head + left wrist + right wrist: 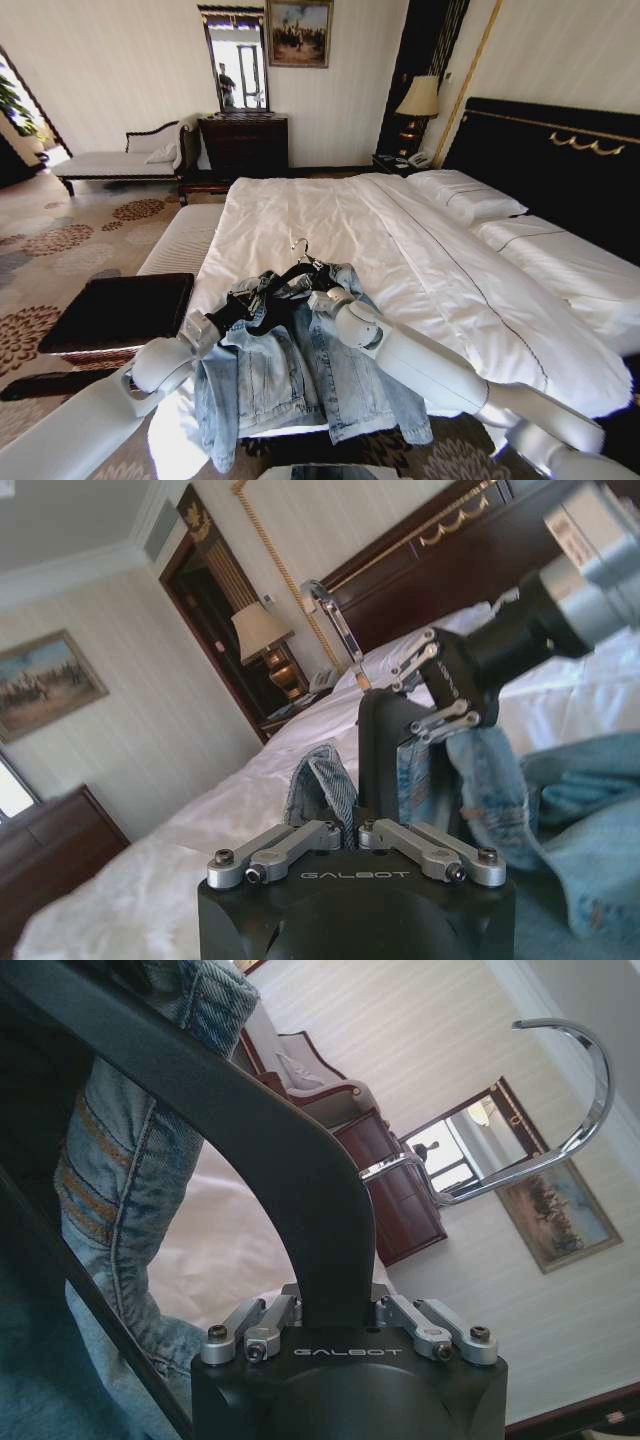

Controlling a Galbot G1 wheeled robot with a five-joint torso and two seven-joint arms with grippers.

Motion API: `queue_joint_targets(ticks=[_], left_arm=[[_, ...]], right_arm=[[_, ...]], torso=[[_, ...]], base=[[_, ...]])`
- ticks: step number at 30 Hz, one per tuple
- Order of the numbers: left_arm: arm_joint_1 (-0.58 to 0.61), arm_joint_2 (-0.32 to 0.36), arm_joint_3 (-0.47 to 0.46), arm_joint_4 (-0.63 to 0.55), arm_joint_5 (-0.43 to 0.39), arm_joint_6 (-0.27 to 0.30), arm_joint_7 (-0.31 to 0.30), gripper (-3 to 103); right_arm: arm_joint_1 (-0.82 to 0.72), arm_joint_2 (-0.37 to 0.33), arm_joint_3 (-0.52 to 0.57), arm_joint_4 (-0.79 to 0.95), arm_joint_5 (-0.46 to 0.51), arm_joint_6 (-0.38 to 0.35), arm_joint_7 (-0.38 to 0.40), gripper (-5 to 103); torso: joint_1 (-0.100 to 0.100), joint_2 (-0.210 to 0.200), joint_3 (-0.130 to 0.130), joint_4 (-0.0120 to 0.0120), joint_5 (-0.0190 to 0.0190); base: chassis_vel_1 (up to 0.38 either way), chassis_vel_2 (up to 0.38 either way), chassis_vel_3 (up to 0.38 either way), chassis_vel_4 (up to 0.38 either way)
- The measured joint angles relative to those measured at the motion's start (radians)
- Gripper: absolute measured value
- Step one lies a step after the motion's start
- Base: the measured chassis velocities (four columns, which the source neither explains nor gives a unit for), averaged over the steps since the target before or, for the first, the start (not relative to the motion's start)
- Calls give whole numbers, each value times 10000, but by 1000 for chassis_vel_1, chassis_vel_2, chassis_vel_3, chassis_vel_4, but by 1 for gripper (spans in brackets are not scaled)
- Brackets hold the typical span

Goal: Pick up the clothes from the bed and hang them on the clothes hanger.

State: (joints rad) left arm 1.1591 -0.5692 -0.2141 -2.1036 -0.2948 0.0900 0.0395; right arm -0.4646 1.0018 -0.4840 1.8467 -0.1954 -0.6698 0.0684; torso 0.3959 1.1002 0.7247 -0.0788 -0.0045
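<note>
the bed (330, 215) spread wide under the denim jacket (290, 380), which lay soft, heavy and floppy at the foot edge, sleeves trailing. the left hand was closed on the jacket's cloth, the right hand on the stiff black clothes hanger (297, 268), near its neck. a dark bench (120, 310) stood nearby.

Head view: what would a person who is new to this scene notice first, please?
First is the light-blue denim jacket, held up between both arms at the foot of the wide white bed. The left gripper is shut on the jacket's cloth and the right gripper on the black hanger, whose silver hook rises above the collar. Next comes the tall black headboard on the right.
</note>
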Motion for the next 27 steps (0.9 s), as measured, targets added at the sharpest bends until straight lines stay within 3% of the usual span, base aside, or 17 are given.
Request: queue_joint_targets(ticks=[4,5,9,17,27], left_arm=[[25,-128,-100,287,2445,-184,68,2],[25,-128,-100,287,2445,-184,68,2],[-46,-473,-131,598,3850,-366,43,2],[1025,-643,-738,-160,2945,-442,-331,2],[1304,-578,-1010,-809,2871,-384,-625,2]], right_arm=[[127,43,-121,218,1149,-613,-78,26],[127,43,-121,218,1149,-613,-78,26],[164,72,-194,304,1685,-707,-191,26],[59,-8,-69,-166,1632,-704,-81,26],[41,134,-12,-519,1552,-684,90,26]], torso=[[0,0,0,1,0],[0,0,0,1,0],[0,0,1,1,-1],[-1,0,0,2,1],[-1,0,0,0,2]], base=[[0,0,0,0],[0,0,0,0],[0,0,0,0],[0,0,0,0],[0,0,0,0]])
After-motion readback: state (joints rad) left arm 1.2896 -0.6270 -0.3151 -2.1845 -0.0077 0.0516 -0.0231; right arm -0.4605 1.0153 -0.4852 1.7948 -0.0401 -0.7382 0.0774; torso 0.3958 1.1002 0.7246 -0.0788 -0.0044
